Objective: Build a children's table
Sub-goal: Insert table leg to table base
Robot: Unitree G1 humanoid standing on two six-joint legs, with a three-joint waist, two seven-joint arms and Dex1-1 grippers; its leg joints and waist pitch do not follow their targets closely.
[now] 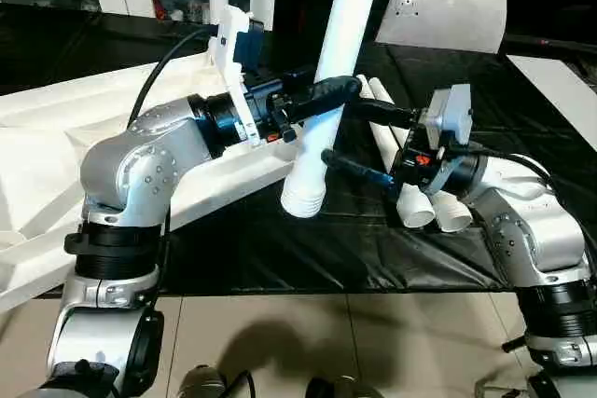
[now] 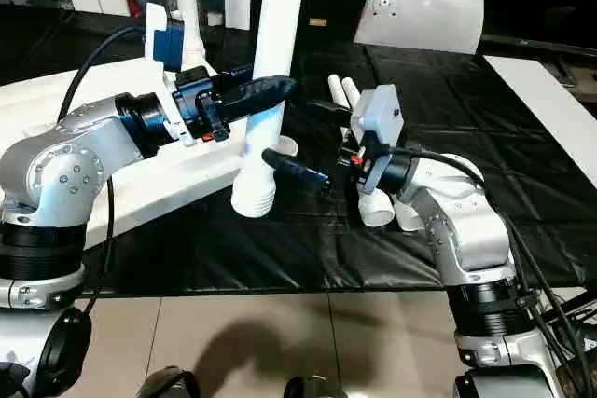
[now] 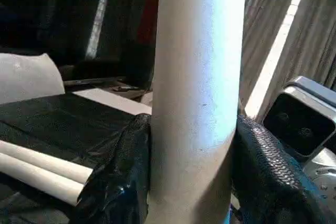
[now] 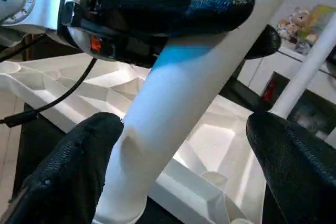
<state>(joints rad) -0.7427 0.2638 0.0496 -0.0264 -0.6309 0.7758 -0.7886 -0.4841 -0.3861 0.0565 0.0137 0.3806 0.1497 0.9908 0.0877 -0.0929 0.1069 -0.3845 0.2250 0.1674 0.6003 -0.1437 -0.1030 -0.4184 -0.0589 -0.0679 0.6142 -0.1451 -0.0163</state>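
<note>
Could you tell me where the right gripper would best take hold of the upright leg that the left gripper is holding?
Probably the smooth round shaft of the upright leg, just below the left gripper and above the ribbed end. The right gripper should come level from its own side, its open fingers straddling the shaft.

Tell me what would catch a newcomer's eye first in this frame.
A long white tapered round leg stands nearly upright mid-scene, clamped by the left gripper above its ribbed lower end. The right gripper flanks it, jaws spread wide. Behind lies the white plastic tabletop, ribbed underside up, and more white legs lie on the black sheet.
</note>
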